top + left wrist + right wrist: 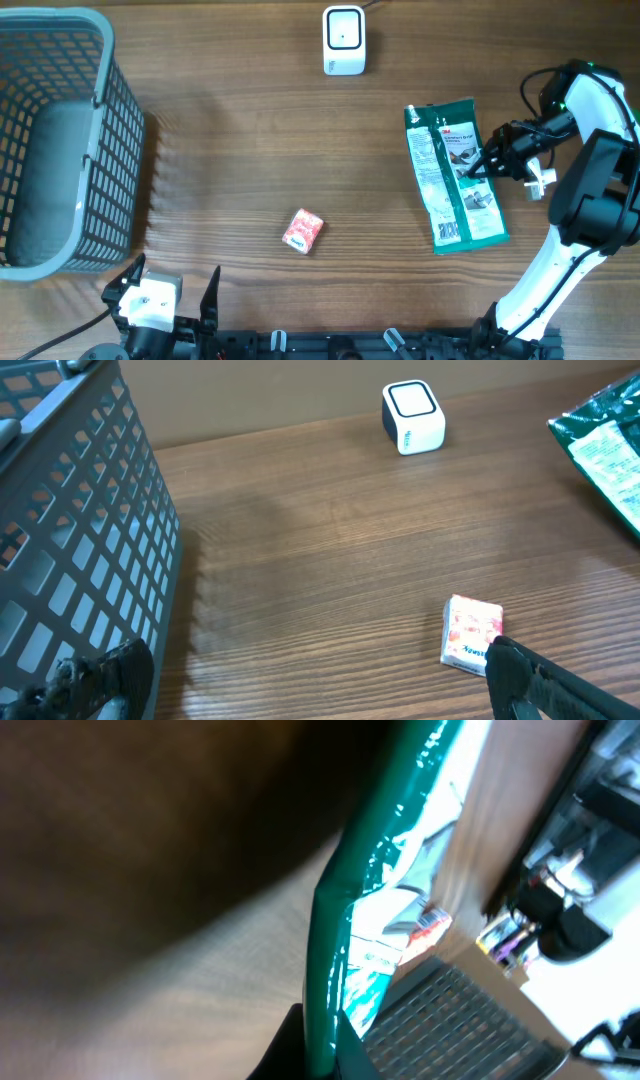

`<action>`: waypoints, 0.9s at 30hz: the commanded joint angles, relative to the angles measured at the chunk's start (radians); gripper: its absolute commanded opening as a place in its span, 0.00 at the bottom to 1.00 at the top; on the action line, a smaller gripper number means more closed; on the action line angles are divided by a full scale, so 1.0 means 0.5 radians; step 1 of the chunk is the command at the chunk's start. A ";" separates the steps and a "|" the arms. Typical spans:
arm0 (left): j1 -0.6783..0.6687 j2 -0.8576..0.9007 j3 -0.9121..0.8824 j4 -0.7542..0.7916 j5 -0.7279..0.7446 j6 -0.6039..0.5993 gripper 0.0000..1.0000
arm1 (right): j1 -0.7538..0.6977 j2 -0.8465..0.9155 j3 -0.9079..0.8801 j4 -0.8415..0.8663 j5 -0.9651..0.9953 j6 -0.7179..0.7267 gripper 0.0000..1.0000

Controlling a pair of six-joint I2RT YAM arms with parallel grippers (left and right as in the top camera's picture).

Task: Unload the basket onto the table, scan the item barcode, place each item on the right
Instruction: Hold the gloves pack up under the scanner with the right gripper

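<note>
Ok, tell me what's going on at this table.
The right gripper is shut on the right edge of a green packet, on the right side of the table. The left gripper is open and holds nothing, at the near edge by the basket. The white scanner stands at the far edge, apart from the packet, so nothing has been scanned yet. A small red box lies untouched in the middle.

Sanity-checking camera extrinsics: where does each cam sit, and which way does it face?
Overhead: above the table, facing straight down on basket, scanner, small box and green package; left claw open, right claw shut on the package.
Left wrist: raised at the near edge, facing across toward the scanner; own fingers in the bottom corners.
Right wrist: close against the package's edge; own fingers at the bottom.
Shared: overhead and left wrist both see the scanner.
</note>
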 commanded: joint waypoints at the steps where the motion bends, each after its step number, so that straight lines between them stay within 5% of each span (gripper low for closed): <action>1: -0.009 -0.003 -0.002 0.005 0.024 -0.005 1.00 | -0.011 0.017 -0.003 0.027 -0.259 -0.559 0.05; 6: -0.009 -0.003 -0.002 0.005 0.024 -0.005 1.00 | -0.012 0.002 -0.002 -0.076 -0.900 -1.727 0.05; 11: -0.009 -0.003 -0.002 0.005 0.024 -0.005 1.00 | -0.008 -0.197 -0.002 -0.076 -1.026 -2.167 0.05; 17: -0.009 -0.003 -0.002 0.005 0.024 -0.005 1.00 | -0.009 -0.733 -0.002 -0.063 -0.944 -2.252 0.05; 23: -0.009 -0.003 -0.002 0.005 0.024 -0.005 1.00 | -0.008 -1.237 -0.002 0.215 -0.262 -1.803 0.04; 27: -0.009 -0.003 -0.002 0.005 0.024 -0.005 1.00 | 0.004 -1.337 -0.002 0.262 -0.182 -2.057 0.05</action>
